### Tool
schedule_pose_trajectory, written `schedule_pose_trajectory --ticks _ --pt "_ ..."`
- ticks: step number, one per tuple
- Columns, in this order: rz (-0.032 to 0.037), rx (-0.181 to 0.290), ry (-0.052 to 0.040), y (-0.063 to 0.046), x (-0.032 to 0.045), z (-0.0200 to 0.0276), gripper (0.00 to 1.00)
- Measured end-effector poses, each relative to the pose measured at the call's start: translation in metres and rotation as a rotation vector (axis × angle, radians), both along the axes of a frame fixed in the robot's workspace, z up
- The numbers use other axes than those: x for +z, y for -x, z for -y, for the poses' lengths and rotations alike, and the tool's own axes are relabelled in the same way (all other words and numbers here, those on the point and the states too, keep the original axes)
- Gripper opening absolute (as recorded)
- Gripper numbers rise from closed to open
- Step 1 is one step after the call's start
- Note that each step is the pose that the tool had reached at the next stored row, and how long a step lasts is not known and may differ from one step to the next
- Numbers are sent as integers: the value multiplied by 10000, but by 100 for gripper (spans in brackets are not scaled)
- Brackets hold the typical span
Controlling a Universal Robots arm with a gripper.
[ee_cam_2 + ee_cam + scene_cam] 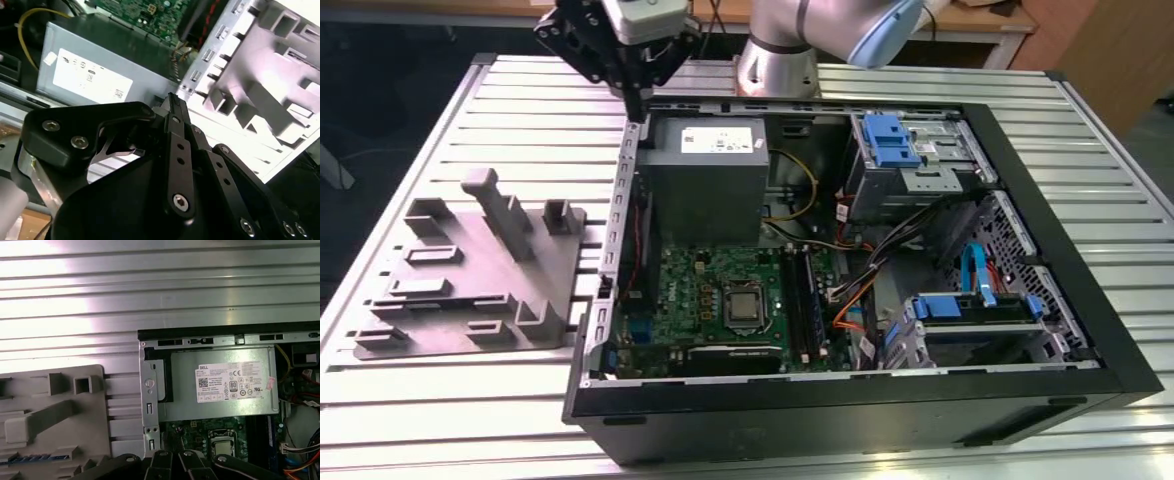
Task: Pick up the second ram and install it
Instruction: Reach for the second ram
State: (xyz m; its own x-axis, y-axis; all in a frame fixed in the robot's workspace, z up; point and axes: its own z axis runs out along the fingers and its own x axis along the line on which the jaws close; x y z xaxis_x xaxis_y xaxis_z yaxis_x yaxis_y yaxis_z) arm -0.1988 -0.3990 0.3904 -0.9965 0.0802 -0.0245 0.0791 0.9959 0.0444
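Note:
My gripper hangs above the back left corner of the open computer case, its black fingers pressed together with nothing between them. A slim blue strip, the second ram as far as I can tell, stands on edge in a slot of the grey holder tray. That tray lies on the table at the exterior view's left, beside the case. The green motherboard lies inside the case, with long dark memory slots right of the processor socket.
A grey power supply fills the case's back left, directly below and right of my gripper. Blue drive cages and loose cables crowd the right half. The ribbed metal table surrounds the case.

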Motion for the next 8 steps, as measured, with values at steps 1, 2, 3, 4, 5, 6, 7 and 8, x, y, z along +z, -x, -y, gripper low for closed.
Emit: schedule_pose_trajectory --ticks 1,2,3,4,5,6,7,8 --pt "0 -3 1 32 -2 0 10" --pt "-1 -7 1 60 -3 0 10" --pt "-1 -11 1 87 -4 0 10" --pt "-1 -14 1 115 -6 0 10" --pt "-1 -16 1 140 -7 0 10" --pt "0 -18 0 163 -9 0 10" --pt "0 -19 0 182 -9 0 10" --pt "0 -22 0 203 -10 0 10"
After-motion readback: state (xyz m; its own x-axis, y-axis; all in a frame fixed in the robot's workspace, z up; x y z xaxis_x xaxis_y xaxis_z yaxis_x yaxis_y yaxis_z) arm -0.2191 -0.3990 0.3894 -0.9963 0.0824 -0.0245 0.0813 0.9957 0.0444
